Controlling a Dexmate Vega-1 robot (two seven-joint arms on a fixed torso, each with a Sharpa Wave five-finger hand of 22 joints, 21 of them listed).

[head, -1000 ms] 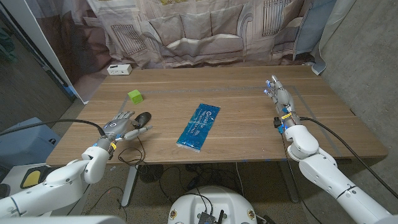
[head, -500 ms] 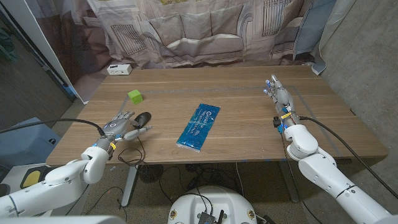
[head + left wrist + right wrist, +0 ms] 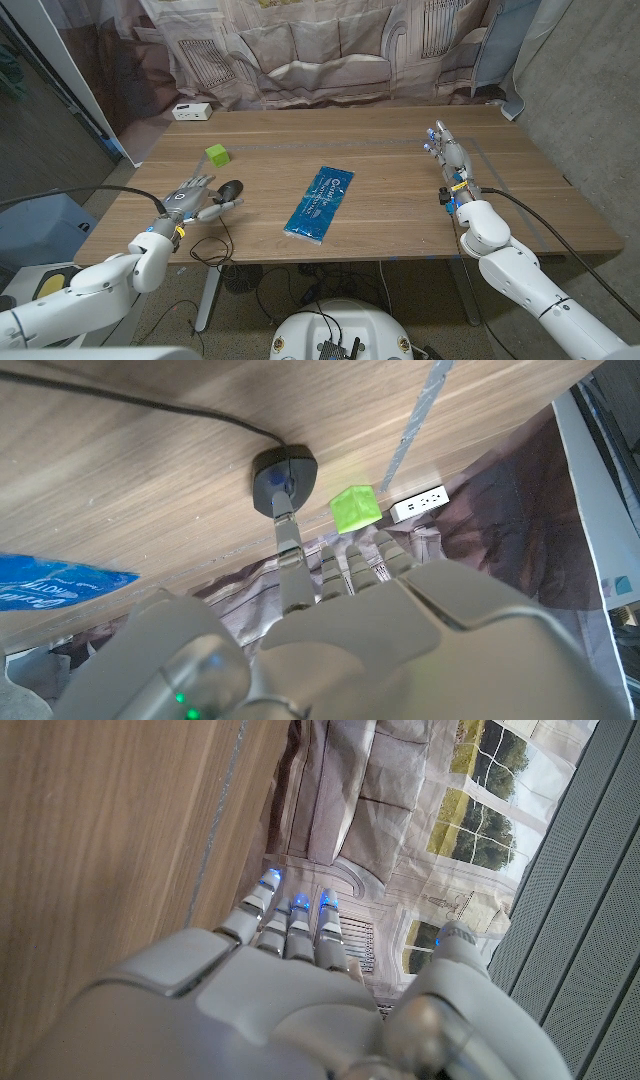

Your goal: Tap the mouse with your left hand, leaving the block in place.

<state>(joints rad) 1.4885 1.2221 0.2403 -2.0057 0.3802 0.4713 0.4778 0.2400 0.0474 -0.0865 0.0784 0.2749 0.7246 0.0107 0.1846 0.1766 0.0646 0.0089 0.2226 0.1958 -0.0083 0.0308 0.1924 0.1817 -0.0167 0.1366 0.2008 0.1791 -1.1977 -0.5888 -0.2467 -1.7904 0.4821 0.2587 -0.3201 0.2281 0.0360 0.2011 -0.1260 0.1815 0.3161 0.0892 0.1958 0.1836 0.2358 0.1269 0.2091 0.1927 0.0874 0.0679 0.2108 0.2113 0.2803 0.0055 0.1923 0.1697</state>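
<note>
Mouse [image 3: 230, 189]: one, black, oval, corded, near the surface's [image 3: 400, 170] left edge. Left hand [image 3: 193, 198] is just beside it, fingers [image 3: 287, 525] spread, one fingertip at the mouse. Block [image 3: 217, 154]: one, green, beyond the mouse. Right hand [image 3: 447, 150]: fingers straight, together, holding nothing.

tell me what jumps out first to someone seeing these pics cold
Most striking is the bright blue plastic gel pack lying mid-table on the wooden table. Next comes the small lime-green block toward the robot's left, with the black computer mouse nearer the front edge, where the left hand reaches beside it. The right hand is over the far right side.
</note>
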